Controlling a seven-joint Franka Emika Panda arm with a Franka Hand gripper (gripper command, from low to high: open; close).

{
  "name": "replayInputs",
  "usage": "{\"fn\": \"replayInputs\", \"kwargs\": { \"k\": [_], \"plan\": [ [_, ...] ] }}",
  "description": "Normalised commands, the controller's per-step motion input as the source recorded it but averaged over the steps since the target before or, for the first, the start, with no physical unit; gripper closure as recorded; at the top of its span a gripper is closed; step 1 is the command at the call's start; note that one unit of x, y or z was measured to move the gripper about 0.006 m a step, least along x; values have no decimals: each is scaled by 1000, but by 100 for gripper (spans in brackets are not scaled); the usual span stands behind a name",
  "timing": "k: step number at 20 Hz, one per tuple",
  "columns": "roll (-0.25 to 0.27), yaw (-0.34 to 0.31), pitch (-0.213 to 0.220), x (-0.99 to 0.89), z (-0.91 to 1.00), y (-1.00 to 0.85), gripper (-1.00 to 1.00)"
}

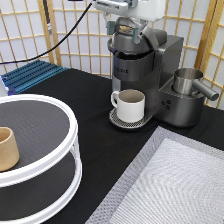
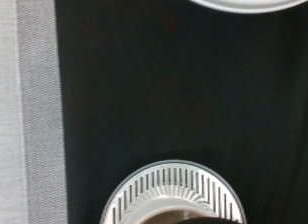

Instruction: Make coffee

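Where the exterior view reaches its far edge, noting the tool (image 1: 128, 26) sitting right on top of the coffee machine (image 1: 145, 65), at the brew head. Seeing it to be released. Not finding the coffee pod in either view; unable to say where it is lying.

Recording a white mug (image 1: 131, 106) with a handle standing upright on the round drip tray (image 1: 118, 120) under the brew head, handle pointing to the exterior view's left. Recording a steel jug (image 1: 186, 82) seated in the machine's right-hand side, its handle pointing right.

Observing, at the near left, a two-tier round stand (image 1: 71, 131) with white rims and dark shelves, carrying a tan handleless cup (image 1: 7, 148) upright on the upper shelf, well apart from the machine. Observing a grey woven mat (image 1: 175, 185) covering the near right of the black desk (image 1: 100, 150).

Logging a blue ribbed tray (image 1: 30, 75) at the far left, a black cable (image 1: 55, 47) hanging above it, and a lattice screen (image 1: 75, 30) behind.

Confirming in the wrist view the slotted drip tray (image 2: 173, 187), the dark desk (image 2: 173, 90), the mat's edge (image 2: 16, 100) and a white curved rim (image 2: 241, 5).
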Motion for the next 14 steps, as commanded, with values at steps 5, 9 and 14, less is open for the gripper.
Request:
{"fn": "replayInputs", "kwargs": {
  "k": [5,9,14],
  "plan": [
    [-23,-36,0,62,1000,-69,-100],
    [-93,-22,12,295,729,601,-100],
    [-71,0,47,282,66,572,-100]
  ]
}}
